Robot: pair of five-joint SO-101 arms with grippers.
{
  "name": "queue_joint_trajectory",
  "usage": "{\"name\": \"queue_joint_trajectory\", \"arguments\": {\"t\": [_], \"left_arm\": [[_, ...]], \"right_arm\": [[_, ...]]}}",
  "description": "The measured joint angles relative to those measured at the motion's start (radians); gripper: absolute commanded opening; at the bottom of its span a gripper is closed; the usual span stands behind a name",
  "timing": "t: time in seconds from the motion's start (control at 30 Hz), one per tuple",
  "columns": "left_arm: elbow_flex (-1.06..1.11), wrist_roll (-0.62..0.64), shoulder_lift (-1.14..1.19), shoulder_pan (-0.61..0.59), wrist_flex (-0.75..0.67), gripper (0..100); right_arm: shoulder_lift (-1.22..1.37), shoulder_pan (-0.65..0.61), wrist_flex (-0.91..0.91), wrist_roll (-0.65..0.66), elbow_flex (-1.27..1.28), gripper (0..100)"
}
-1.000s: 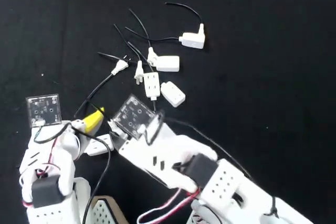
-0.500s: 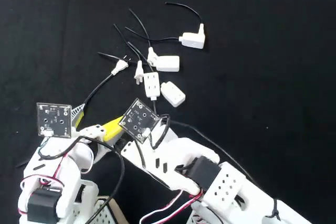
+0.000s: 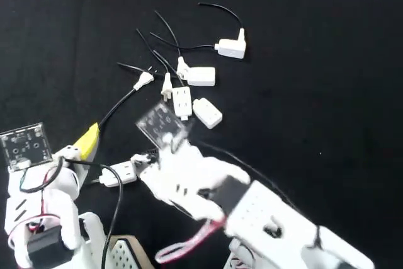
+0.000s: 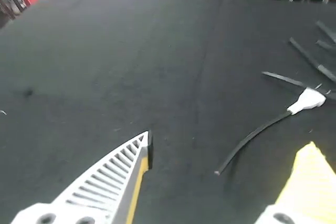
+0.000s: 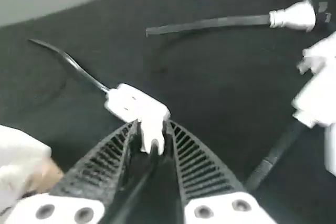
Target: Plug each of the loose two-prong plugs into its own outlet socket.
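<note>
Left arm has swung off to the left since half a second ago; the right arm's wrist has edged up-table.
Left gripper is spread wide and holds nothing, low over the black table. Right gripper is clamped on a white plug at the end of a white socket block with a thin cord, near the arms' bases. A loose two-prong plug lies farther out.

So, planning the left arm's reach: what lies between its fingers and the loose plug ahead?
The plug trails its own black cord there, over bare black cloth, in the left wrist view.
</note>
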Motion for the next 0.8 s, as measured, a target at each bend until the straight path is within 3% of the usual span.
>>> {"name": "queue_joint_trajectory", "arguments": {"t": [0.17,0.27,0.5,0.67,0.8], "left_arm": [[0.0,-0.152,0.152,-0.009,-0.005,34],[-0.072,-0.315,0.387,0.048,0.015,30],[-0.322,-0.767,0.977,0.213,0.224,28],[-0.338,-0.962,1.069,0.284,0.183,31],[-0.261,-1.017,1.08,0.353,0.072,34]], "right_arm": [[0.313,0.292,0.387,0.025,-0.454,1.1],[0.482,0.318,0.565,0.124,-0.66,1.1],[0.652,0.413,0.634,0.209,-0.806,1.1],[0.654,0.543,0.689,0.265,-0.873,1.1],[0.654,0.594,0.715,0.287,-0.898,1.1]]}}
